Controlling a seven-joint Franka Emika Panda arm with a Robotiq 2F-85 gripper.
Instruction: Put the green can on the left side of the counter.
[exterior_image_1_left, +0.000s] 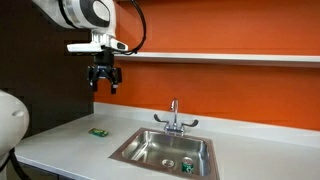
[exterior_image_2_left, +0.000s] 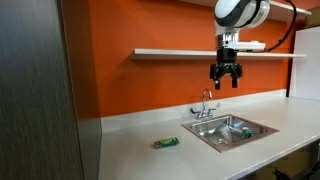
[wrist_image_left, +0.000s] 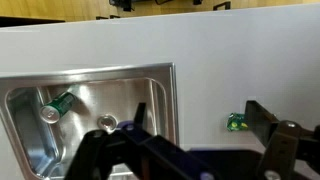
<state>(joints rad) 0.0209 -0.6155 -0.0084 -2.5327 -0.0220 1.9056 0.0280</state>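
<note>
Wrist view: saw the green can (wrist_image_left: 57, 105) lying inside the sink (wrist_image_left: 155, 90), not on the surface (wrist_image_left: 230, 60). Found the claw (wrist_image_left: 190, 150) wide open, empty, high above. Probably needed to descend straight, closing across the can's round body, avoiding the faucet (exterior_image_1_left: 173, 113).

Arm (exterior_image_1_left: 85, 12) comes in from the top, wrist (exterior_image_1_left: 98, 45) bent, and the gripper (exterior_image_1_left: 104, 80) hangs high, pointing straight down in both exterior views; the wrist view shows its dark fingers (wrist_image_left: 138, 115) spread wide apart
</note>
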